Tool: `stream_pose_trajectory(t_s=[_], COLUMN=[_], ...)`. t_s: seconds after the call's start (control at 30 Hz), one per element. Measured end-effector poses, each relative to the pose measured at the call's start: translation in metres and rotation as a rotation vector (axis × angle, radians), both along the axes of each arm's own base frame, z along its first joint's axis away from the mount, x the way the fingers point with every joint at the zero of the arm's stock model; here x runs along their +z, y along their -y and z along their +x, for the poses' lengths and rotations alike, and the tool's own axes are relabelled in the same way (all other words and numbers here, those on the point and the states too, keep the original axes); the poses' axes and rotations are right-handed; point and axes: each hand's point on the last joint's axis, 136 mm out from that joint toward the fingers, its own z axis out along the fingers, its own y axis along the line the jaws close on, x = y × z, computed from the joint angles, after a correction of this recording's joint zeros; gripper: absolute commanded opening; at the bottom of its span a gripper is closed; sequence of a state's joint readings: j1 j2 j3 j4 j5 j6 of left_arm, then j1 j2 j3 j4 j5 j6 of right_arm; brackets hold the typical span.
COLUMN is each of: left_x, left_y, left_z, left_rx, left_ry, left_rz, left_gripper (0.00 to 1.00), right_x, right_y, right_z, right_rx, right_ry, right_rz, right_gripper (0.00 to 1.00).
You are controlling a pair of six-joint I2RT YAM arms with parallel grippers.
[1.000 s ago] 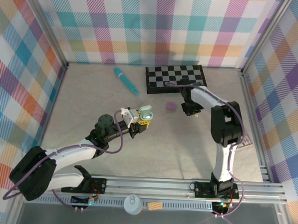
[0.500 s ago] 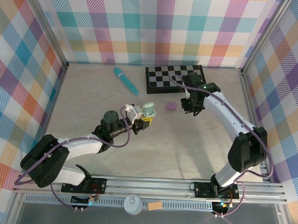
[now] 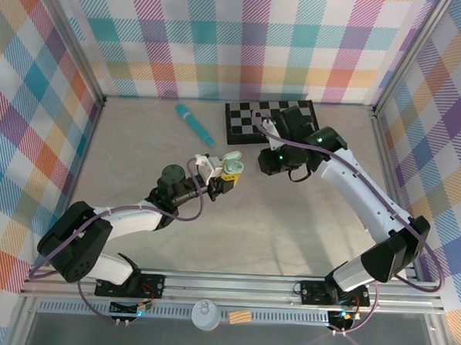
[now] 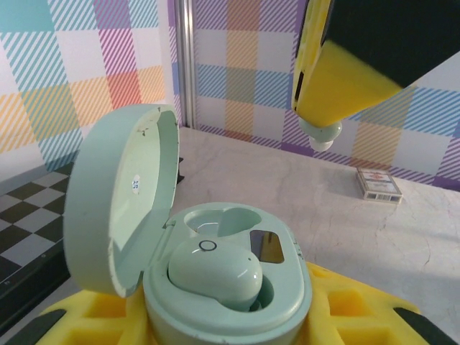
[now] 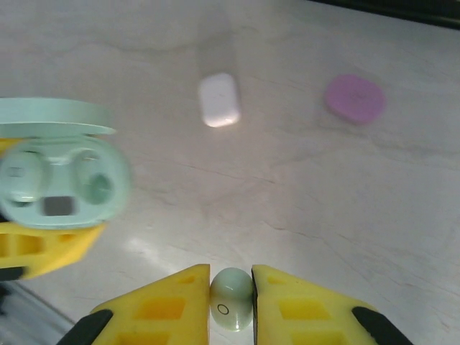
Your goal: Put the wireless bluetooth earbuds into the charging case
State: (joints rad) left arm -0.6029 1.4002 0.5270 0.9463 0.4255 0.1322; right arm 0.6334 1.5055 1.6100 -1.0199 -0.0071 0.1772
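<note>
Right gripper (image 5: 231, 279) pinched narrow on one mint earbud (image 5: 231, 300), pads either side of it, carried above the table (image 5: 302, 194) and not yet over the charging case (image 5: 63, 188). Left gripper (image 3: 221, 181) clamped on the base of that case, holding it off the table with the lid (image 4: 118, 198) swung up and open. Seated earbud (image 4: 213, 272) already fills the near well in the left wrist view; the empty well (image 4: 224, 215) sits behind it, next to the hinge. Step in hand, as I judge it: bring my earbud over that empty well and lower it in. To do it well I should centre over the well first and come down straight, steer clear of the raised lid, turn the wrist so the bud's shape matches the well, and loosen the pads only once it seats. The bud's long axis seems to run along my fingers, rounded end poking past the tips and pointing down at the table; a small ring mark faces my wrist camera. The case's long axis lies across the right wrist view, wells side by side, though blurred. A white case (image 5: 218, 99) and a pink piece (image 5: 353, 98) lie well apart on the table
</note>
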Motion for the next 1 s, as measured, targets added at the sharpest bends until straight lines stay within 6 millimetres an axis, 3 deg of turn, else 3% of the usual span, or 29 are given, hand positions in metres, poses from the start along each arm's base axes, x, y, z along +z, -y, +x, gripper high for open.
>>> stream_pose_trajectory(t_s=[0.3, 0.47, 0.63, 1.0], left_x=[0.006, 0.007, 0.016, 0.023], left_y=[0.003, 0.004, 0.003, 0.001], left_z=[-0.005, -0.007, -0.011, -0.012], left_rx=[-0.031, -0.048, -0.056, -0.055], left_ry=[0.004, -0.010, 0.004, 0.004], left_rz=[-0.025, -0.035, -0.052, -0.071], left_gripper=[0.32, 0.32, 0.32, 0.32], right_x=[0.034, 0.036, 0.024, 0.025], right_y=[-0.047, -0.063, -0.067, -0.069], right_z=[-0.010, -0.005, -0.001, -0.001], right_rx=[0.117, 0.150, 0.151, 0.155], right_ry=[0.004, -0.002, -0.030, -0.028], right_rz=[0.186, 0.229, 0.215, 0.220], right_gripper=[0.20, 0.20, 0.20, 0.20])
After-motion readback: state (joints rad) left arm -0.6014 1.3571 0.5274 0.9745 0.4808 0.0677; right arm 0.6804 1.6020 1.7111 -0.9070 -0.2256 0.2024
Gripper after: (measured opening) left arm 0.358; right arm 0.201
